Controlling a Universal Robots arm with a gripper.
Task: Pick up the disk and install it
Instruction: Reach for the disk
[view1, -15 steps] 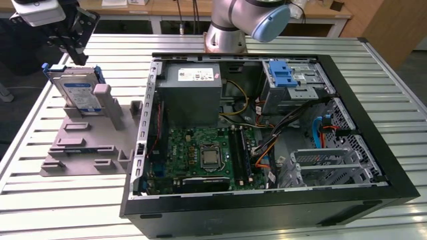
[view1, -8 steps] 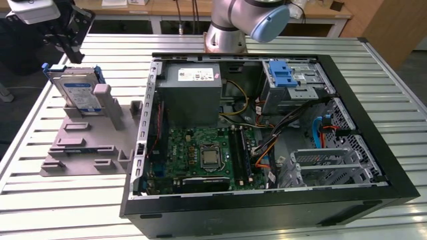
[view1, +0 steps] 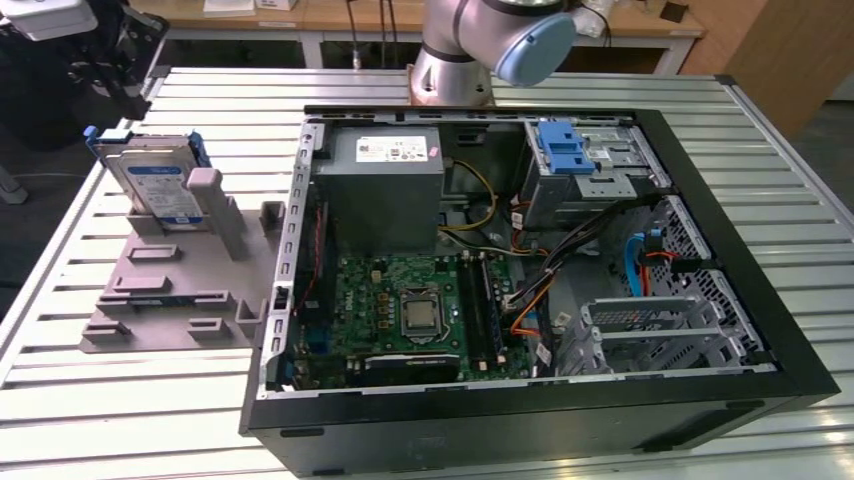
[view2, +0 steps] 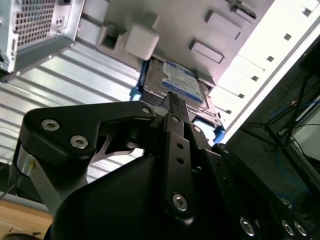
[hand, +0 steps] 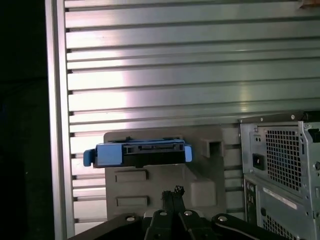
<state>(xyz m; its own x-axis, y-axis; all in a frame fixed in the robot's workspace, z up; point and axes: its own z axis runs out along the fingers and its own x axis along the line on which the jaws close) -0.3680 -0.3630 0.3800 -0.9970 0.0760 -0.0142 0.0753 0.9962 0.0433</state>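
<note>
My claw has its two fingers pressed together and holds nothing. It hangs over the grey fixture, near the disk but not touching it. In the second wrist view the claw points toward the labelled face of the disk.

The disk stands on its edge in the fixture, leaning a little, with its blue carrier bracket around it. The fixture lies on the slatted metal worktop, on the exterior view's left of the open computer case. One grey post of the fixture rises just beside the disk, in front of the label.

Between the disk and the far drive cage are the case's side wall and the grey power-supply box. The cage sits at the far corner of the case and has a blue latch on top. Near it run bundles of cables, and the green motherboard lies on the case floor.

I count one disk, one fixture, one case, one power-supply box, two cages and one motherboard.
</note>
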